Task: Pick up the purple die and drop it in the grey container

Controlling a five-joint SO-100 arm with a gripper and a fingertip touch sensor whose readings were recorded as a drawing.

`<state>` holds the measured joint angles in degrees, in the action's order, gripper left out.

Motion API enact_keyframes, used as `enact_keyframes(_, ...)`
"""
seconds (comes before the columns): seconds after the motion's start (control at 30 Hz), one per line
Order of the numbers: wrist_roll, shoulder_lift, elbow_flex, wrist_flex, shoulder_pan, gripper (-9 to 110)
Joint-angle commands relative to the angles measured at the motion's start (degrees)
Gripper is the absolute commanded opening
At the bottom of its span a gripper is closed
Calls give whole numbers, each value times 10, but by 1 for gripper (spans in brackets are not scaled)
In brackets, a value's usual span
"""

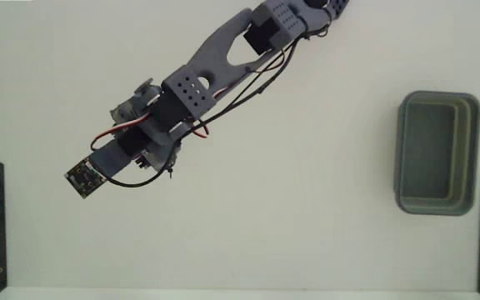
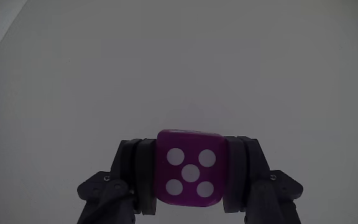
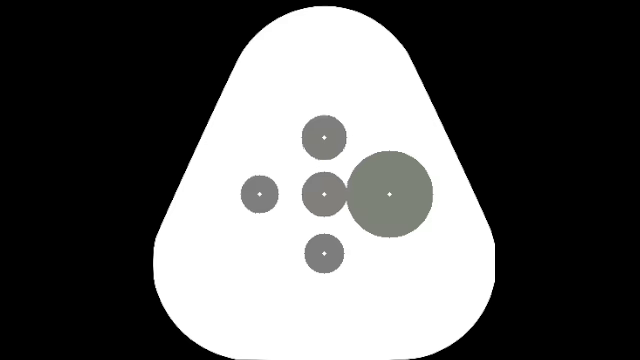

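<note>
Gripper (image 2: 189, 177) clamped on purple die (image 2: 189, 167), apparently lifted

Grey printed arm (image 1: 202, 83), black servos, red and black cables, dark claw (image 2: 188, 180)

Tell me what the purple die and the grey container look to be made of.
The purple die: likely smooth moulded plastic or resin, given its rounded corners, even colour, soft sheen and flat white pips. The grey container: probably matte moulded plastic, with a thick rounded rim, uniform grey-green colour and no glare; silicone cannot be ruled out.
</note>
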<state>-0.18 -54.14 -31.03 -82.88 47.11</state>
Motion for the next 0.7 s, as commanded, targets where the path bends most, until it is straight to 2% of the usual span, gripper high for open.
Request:
enact_keyframes(0.0,2,-42,9,2,-21,59)
enact_keyframes(0.67,2,-133,-85,5,-236,59)
